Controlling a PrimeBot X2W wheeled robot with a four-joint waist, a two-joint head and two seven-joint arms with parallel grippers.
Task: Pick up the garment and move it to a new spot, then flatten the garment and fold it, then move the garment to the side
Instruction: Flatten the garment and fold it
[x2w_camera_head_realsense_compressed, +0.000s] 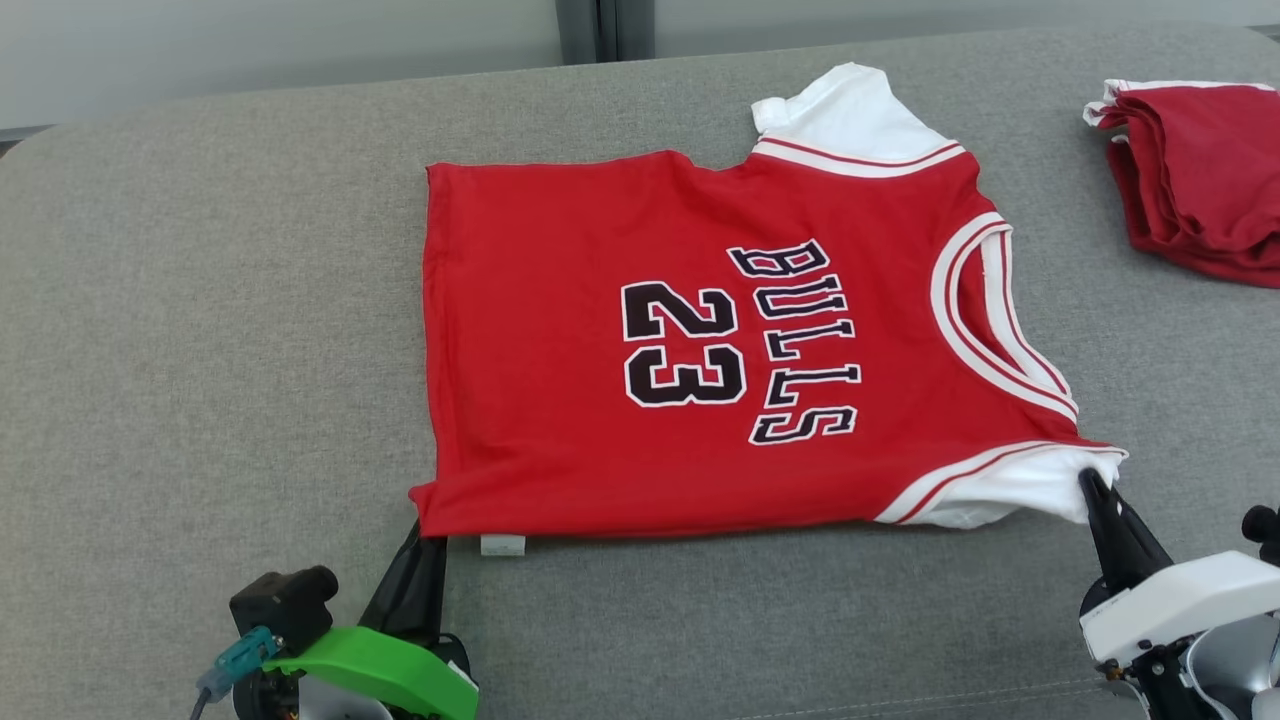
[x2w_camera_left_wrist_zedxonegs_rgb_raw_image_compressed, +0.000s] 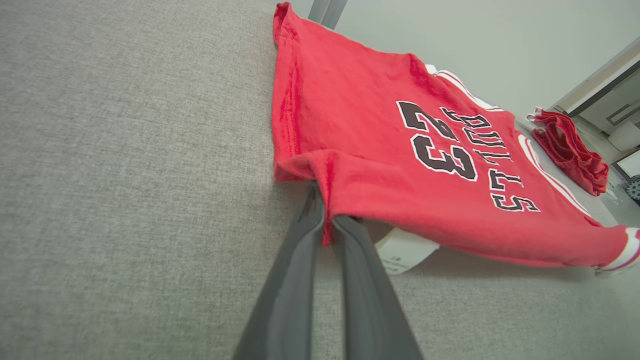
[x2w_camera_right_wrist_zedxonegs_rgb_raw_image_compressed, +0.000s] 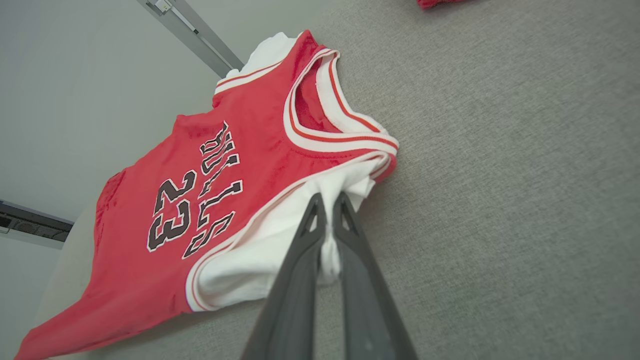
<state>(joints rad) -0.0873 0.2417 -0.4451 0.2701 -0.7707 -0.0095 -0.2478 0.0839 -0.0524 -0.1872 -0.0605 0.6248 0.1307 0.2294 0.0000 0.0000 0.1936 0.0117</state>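
The red fabric basketball jersey (x2w_camera_head_realsense_compressed: 540, 350), with white sleeves and black "BULLS 23" lettering, is seen spread face up across the middle of the grey woven fabric surface (x2w_camera_head_realsense_compressed: 200, 350). Its collar is turned to the robot's right and its hem to the left. The far white sleeve is laid out flat beyond the shoulder.

At the near hem corner, the left gripper (x2w_camera_head_realsense_compressed: 428, 535) is found low to the surface. Its two long dark fingers are angled forward from the lower left of the head view, and a green wrist part is seen behind them. In the left wrist view the fingers are pressed together on a fold of red cloth, so that corner is pinched and held a little off the surface. A small white fabric label (x2w_camera_head_realsense_compressed: 502, 545) is seen hanging just beside the fingers, under the raised edge.

At the near white sleeve, the right gripper (x2w_camera_head_realsense_compressed: 1092, 482) is reached in from the lower right on a pale forearm, with its fingers tilted up and to the left. In the right wrist view white cloth is bunched and squeezed between the closed fingers.

Well apart from the jersey, at the far right of the surface, a folded stack of dark red garments with white trim (x2w_camera_head_realsense_compressed: 1200, 180) is laid.
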